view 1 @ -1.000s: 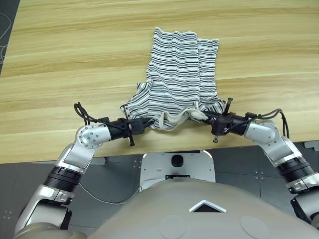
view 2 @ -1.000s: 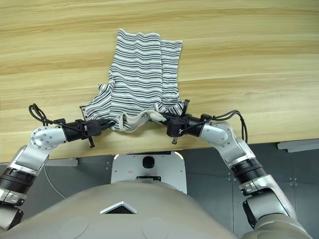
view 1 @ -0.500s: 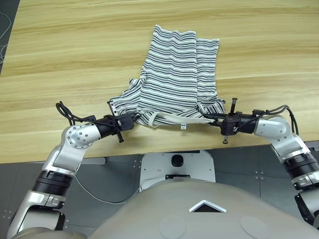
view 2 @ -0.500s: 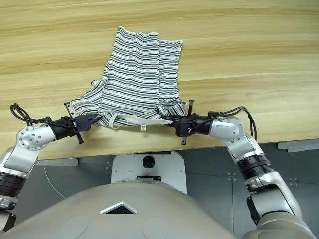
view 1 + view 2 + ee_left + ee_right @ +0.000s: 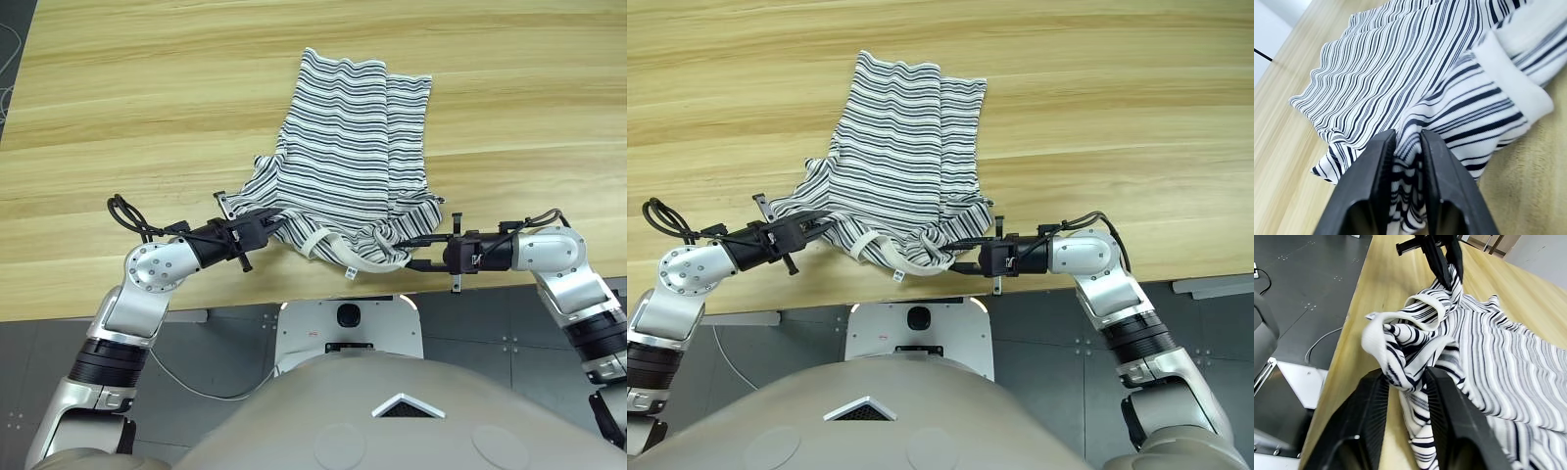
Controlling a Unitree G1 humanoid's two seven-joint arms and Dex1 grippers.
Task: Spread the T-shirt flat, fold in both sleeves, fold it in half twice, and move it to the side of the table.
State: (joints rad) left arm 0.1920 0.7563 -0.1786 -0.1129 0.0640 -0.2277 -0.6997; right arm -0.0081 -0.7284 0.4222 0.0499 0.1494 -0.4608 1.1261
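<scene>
A black-and-white striped T-shirt (image 5: 353, 147) lies bunched on the wooden table (image 5: 147, 98), its white collar (image 5: 338, 250) sagging at the near edge. My left gripper (image 5: 269, 220) is shut on the shirt's near left shoulder, the fabric pinched between its fingers (image 5: 1378, 166). My right gripper (image 5: 404, 252) is shut on the near right shoulder, just over the table's front edge, with cloth and collar gathered between its fingers (image 5: 1376, 411). The left gripper (image 5: 1442, 259) also appears beyond the shirt in the right wrist view.
The table's front edge (image 5: 245, 304) runs just under both grippers, with grey floor (image 5: 29, 362) below. Bare wood lies left, right and beyond the shirt. A dark strip borders the table's far left corner (image 5: 15, 49).
Both grippers spread apart, stretching the collar edge, then eased. Now the collar sags in a loop, the left gripper is back toward the shirt, and the right has moved farther out to the right.
</scene>
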